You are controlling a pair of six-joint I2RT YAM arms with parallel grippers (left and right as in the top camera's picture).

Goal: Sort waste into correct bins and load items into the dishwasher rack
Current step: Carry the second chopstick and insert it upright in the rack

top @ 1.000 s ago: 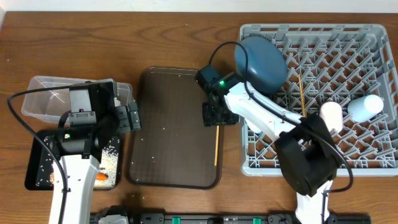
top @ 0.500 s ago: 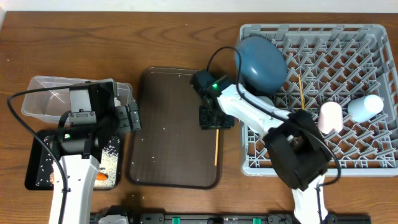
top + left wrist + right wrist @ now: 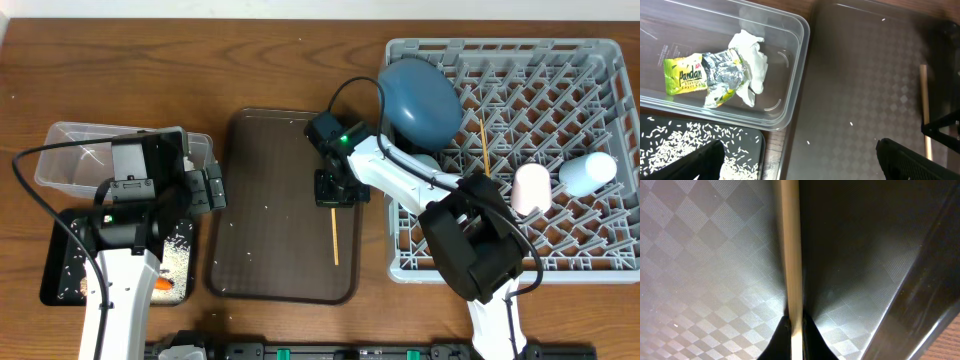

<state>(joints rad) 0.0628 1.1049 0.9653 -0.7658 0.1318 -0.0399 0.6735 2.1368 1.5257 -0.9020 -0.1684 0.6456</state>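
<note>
The wooden chopstick (image 3: 334, 238) is over the right part of the dark brown serving tray (image 3: 260, 200), pointing toward the tray's near edge. Its middle is pinched between the two fingertips of the right gripper (image 3: 796, 330), which are closed tightly on it. Gripping near the middle probably lets the stick be lifted and carried like a rod. Whether its free ends rest on the tray, I cannot tell. The grey dishwasher rack (image 3: 600, 255) is just beside the tray on the right. It already has another chopstick (image 3: 485, 140) lying between the pegs and the blue plate (image 3: 420, 100) standing on edge, so this stick likely goes there. The left gripper (image 3: 800, 165) hangs with fingers wide apart and empty near the clear tub (image 3: 800, 60), which holds the Pandan wrapper (image 3: 705, 75) and the white tissue (image 3: 752, 60).
</note>
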